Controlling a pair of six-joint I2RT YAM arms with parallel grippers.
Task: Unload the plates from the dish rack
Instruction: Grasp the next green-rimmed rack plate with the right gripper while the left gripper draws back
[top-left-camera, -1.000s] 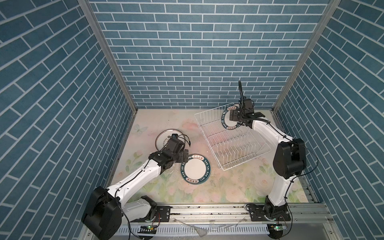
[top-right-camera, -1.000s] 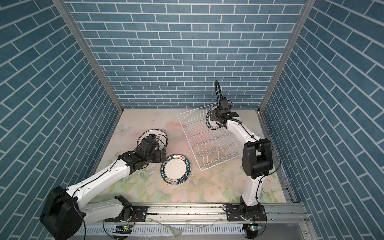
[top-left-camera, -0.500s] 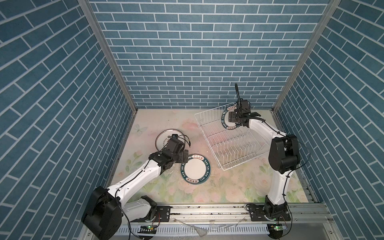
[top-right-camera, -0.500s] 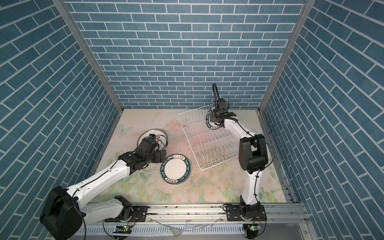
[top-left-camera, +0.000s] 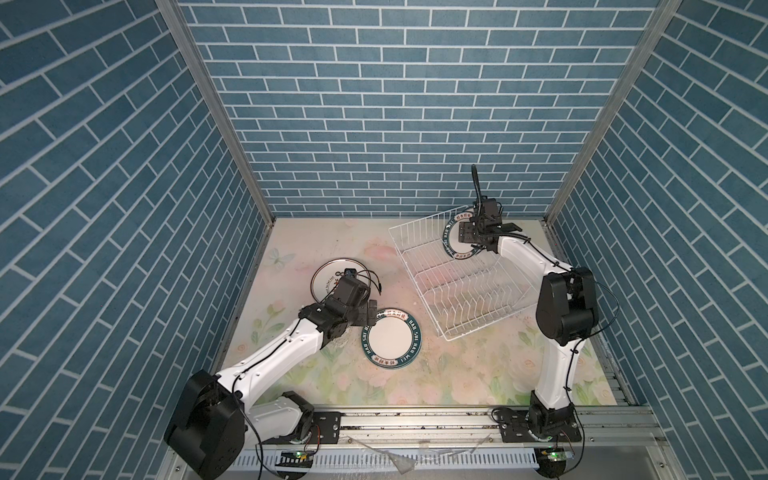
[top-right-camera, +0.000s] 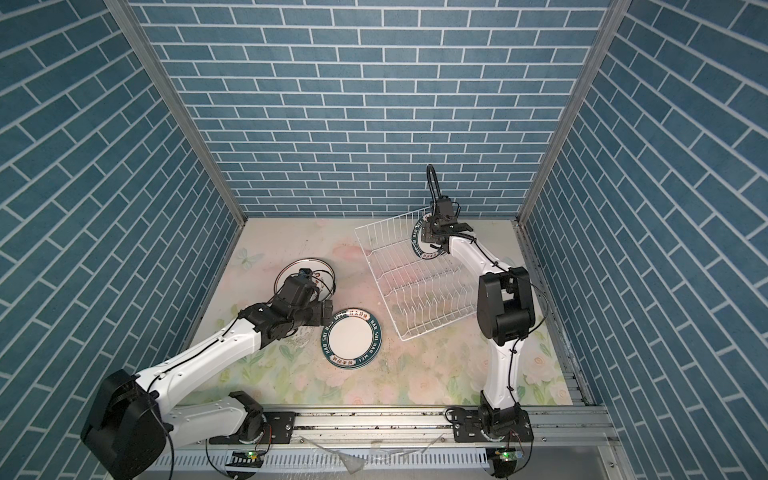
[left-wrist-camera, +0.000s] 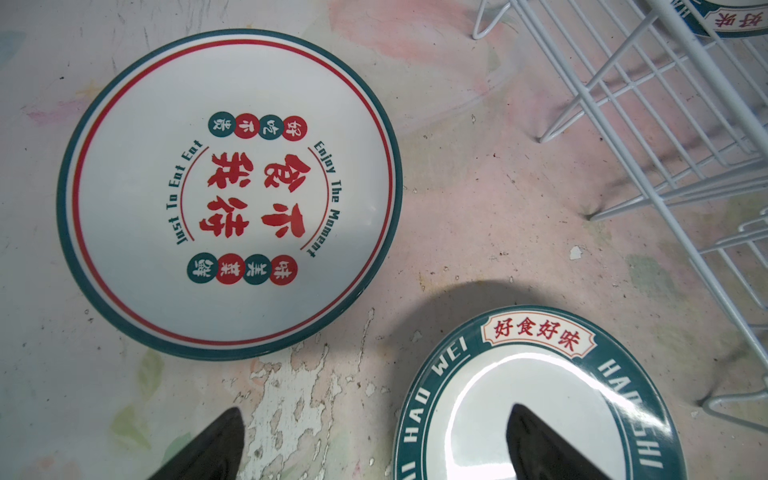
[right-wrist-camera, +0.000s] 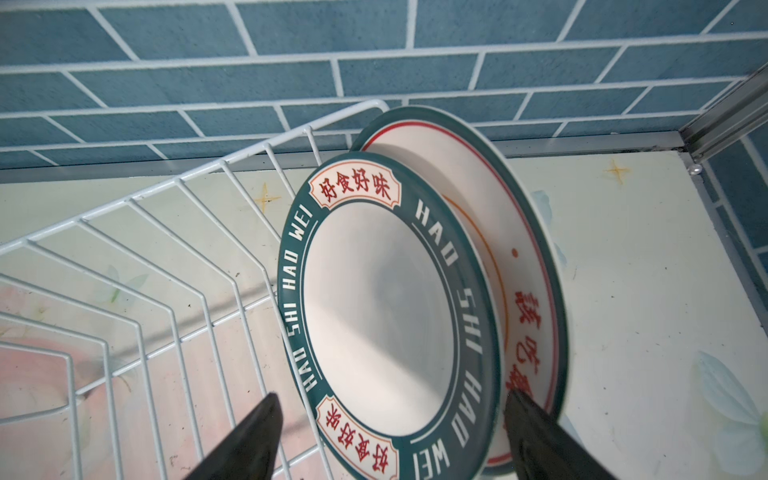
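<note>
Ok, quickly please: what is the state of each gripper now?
Left gripper: open, holding nothing.
Right gripper: open, fingers on either side of the front plate, not gripping it yet.

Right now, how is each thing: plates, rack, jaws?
Dish rack: holds two plates.
Green-rimmed rack plate: standing on edge.
Red-lined plate behind it: standing on edge.
Green-rimmed table plate: flat, face up.
Red-lettered table plate: flat, face up.
Left jaws: open, holding nothing.
Right jaws: open around rack plates.
</note>
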